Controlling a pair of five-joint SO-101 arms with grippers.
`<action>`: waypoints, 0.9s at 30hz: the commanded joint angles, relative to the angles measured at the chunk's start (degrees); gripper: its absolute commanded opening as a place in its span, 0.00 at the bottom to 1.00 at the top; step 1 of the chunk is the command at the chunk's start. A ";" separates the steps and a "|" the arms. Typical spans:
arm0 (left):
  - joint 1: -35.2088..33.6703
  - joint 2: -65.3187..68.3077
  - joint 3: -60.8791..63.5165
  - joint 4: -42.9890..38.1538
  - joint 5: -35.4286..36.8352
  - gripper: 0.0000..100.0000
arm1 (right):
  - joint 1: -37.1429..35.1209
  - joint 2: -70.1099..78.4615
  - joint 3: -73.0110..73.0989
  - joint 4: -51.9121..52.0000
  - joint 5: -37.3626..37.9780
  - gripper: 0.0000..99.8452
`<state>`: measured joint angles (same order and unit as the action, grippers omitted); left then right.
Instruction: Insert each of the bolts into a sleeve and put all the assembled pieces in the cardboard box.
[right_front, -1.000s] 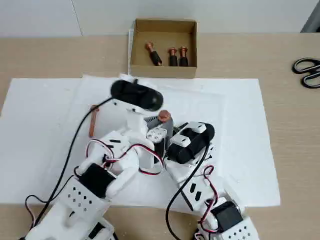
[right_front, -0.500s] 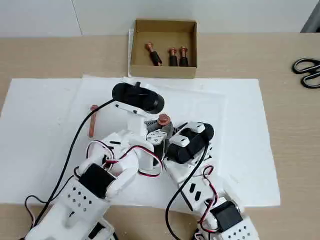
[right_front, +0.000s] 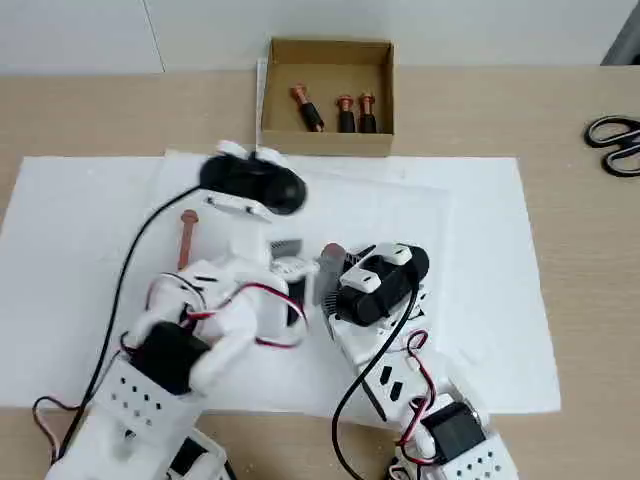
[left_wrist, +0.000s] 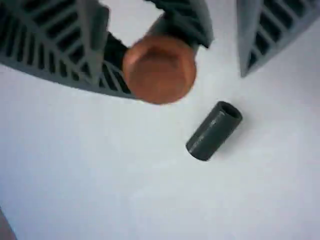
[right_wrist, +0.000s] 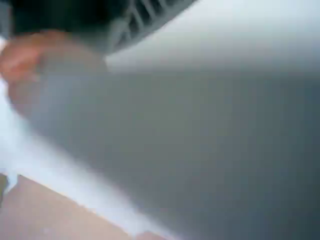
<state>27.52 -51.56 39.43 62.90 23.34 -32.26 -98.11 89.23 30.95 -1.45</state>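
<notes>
Bright, even light came down from above over the table, and the white sheet shone back pale, with soft shadows pooled under my arms and along the inner walls of the cardboard box. Under my left wrist the sleeve threw a weak shadow and the bolt gave a dull sheen; under my right, a broad grey gripper finger hid much of the sheet.

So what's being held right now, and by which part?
The right gripper holds a copper bolt by its shank, just under the head; the left gripper holds nothing.
</notes>
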 joint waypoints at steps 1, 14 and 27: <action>-4.22 -1.05 -4.18 2.73 -0.44 0.18 | -0.04 -1.10 -0.53 -0.13 -0.44 0.00; -24.09 -0.97 -5.85 13.36 -0.44 0.18 | 5.23 -0.48 -4.04 6.37 -0.18 0.00; -26.64 -0.88 -5.76 13.36 -0.35 0.17 | 13.58 36.62 -38.59 12.18 -0.18 0.00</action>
<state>1.14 -51.56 35.74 76.00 23.43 -19.78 -73.23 63.30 43.34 -1.45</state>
